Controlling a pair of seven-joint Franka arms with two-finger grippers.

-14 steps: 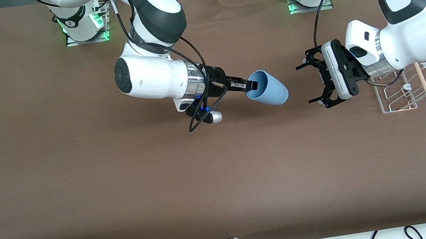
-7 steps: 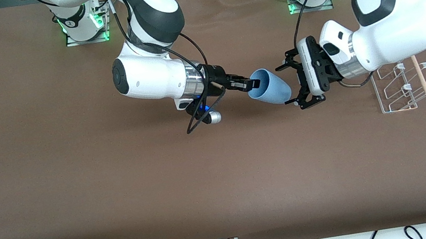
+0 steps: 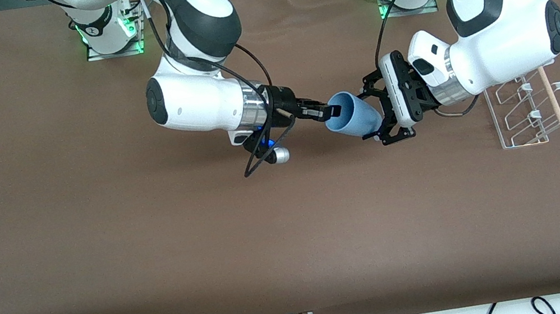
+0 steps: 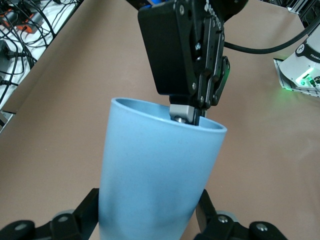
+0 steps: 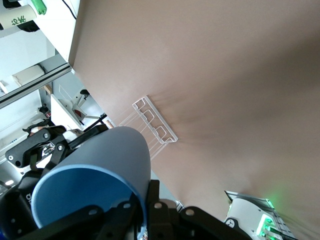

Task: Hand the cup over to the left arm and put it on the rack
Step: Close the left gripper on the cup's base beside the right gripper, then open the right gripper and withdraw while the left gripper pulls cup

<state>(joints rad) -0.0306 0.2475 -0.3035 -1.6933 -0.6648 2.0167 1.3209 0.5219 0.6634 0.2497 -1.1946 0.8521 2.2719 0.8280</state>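
Brown desk (image 3: 100,238) under two white arms, cables dangling off the front edge. Smack in the middle of the handover step, by the look of it.

Cup (image 3: 356,117) up in the air over the middle of the desk, lying nearly on its side, mouth facing the right arm. Right tool (image 3: 328,112) pinching the rim, one finger inside the mouth and one outside. Left tool (image 3: 374,117) over the same spot, open around the closed end. In the left wrist view, fingers (image 4: 90,205) sitting on both sides of the blue wall but still closing, so not yet pressed onto the cup. Only the right tool holding it so far, basically.

Next move, probably: right tool lets go and backs straight out of the mouth without dragging the rim sideways. Only worth doing once the left arm's hold is firm, since the taper could let it slide. Then a swing over to the rack (image 3: 525,143), which sits toward the left arm's end of the desk, close by.

Containers: nothing inside the cup except that one finger. Nothing hung on the rack's prongs yet, just its own wooden dowel (image 3: 552,97).
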